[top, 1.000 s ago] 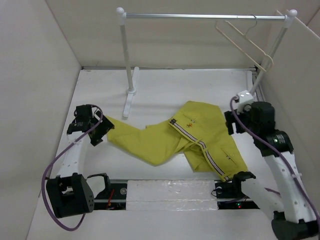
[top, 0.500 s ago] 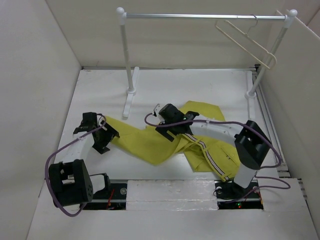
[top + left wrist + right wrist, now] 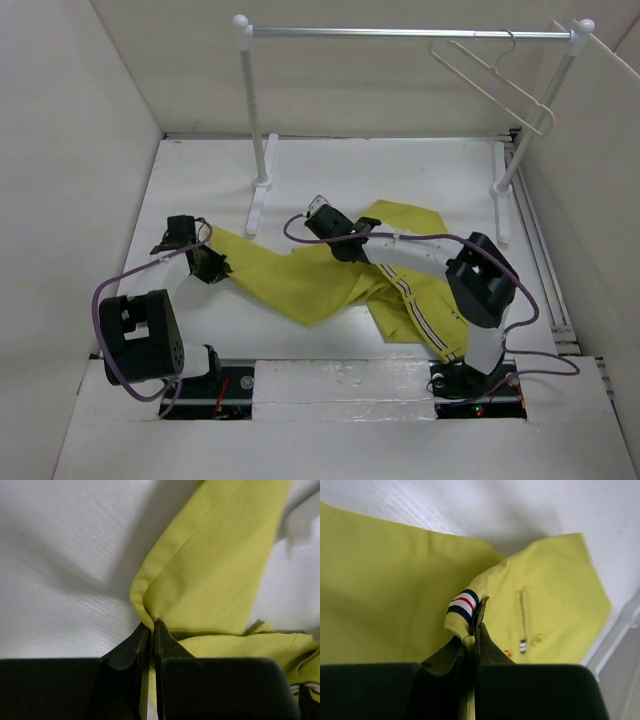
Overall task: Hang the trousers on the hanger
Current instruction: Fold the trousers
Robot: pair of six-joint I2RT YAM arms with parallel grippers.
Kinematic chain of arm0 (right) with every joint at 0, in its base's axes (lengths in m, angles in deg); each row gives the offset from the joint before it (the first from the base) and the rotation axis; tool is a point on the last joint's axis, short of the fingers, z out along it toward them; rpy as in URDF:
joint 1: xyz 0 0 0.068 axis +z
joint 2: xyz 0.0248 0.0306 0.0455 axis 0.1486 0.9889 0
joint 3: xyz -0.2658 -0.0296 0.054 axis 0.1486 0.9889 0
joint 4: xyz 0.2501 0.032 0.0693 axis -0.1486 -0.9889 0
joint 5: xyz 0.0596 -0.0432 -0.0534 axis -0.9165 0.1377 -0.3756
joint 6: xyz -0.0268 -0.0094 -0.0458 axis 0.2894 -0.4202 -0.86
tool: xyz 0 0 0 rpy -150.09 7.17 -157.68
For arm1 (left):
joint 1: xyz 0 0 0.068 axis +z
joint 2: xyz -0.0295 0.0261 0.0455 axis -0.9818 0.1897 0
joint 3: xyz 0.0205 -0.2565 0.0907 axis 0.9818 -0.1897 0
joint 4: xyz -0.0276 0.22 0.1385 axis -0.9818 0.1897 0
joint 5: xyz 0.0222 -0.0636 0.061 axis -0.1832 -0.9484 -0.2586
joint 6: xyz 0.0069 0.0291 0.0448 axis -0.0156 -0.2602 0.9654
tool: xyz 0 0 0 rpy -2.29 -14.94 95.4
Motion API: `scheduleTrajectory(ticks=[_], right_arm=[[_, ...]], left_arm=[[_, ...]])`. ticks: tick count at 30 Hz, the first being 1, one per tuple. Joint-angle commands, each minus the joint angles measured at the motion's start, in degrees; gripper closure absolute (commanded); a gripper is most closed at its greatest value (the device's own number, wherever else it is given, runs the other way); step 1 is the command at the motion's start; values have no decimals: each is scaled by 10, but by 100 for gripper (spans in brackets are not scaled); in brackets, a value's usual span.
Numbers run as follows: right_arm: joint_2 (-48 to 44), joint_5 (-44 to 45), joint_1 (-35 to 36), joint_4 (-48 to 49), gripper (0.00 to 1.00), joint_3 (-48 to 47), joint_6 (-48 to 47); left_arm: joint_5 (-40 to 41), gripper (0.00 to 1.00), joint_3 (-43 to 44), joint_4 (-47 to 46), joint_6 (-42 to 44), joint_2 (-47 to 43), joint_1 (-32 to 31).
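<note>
Mustard-yellow cloth trousers [image 3: 300, 285] lie on the white table [image 3: 400, 170], well apart from the thin cream-white hanger [image 3: 497, 88] hooked on the silver rail [image 3: 400, 32], back right. Left gripper [image 3: 151, 628] pinches the leg-end fold; right gripper [image 3: 474, 630] pinches the striped waistband edge. Probably opposite-end holds so the cloth lifts spread, not bunched.

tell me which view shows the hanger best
The top external view: the hanger is seen whole there, hooked on the rail at the far right and tilted. Neither wrist view shows any of it; both are filled by the trousers up close.
</note>
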Motion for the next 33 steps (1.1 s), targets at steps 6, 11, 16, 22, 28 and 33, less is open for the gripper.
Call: scheduleTrajectory(ticks=[6, 11, 16, 22, 28, 33], right_arm=[[-376, -1, 96, -129, 100, -47, 2], [-435, -87, 164, -266, 100, -176, 38], [-497, -77, 165, -315, 100, -261, 104], [-582, -76, -88, -324, 100, -87, 81], [-544, -185, -378, -115, 100, 105, -31], [-427, -184, -544, 44, 93, 164, -17]], left_arm=[[152, 100, 229, 98, 49, -169, 4], [271, 100, 409, 163, 71, -197, 4], [374, 100, 548, 225, 106, -180, 4], [363, 100, 527, 202, 132, -141, 4], [279, 100, 546, 177, 159, 11, -14], [208, 65, 656, 248, 183, 243, -34]])
